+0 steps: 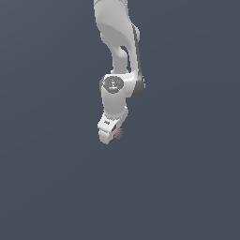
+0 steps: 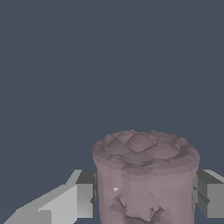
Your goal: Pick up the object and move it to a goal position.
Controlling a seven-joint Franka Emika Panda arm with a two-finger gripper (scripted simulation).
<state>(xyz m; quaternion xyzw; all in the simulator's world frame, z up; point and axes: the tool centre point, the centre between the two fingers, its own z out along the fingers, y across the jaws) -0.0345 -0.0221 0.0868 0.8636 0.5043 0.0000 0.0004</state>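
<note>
The object (image 1: 118, 134) is a tiny pinkish-brown bumpy lump at the tip of my white gripper (image 1: 114, 135) in the exterior view. In the wrist view the object (image 2: 144, 175) fills the gap between my two grey fingers (image 2: 83, 194), which press on both its sides. My gripper is shut on it. The arm hangs down from the top of the exterior view, and the hand hides most of the lump there.
A plain dark blue-grey surface (image 1: 187, 187) fills both views. No other thing shows.
</note>
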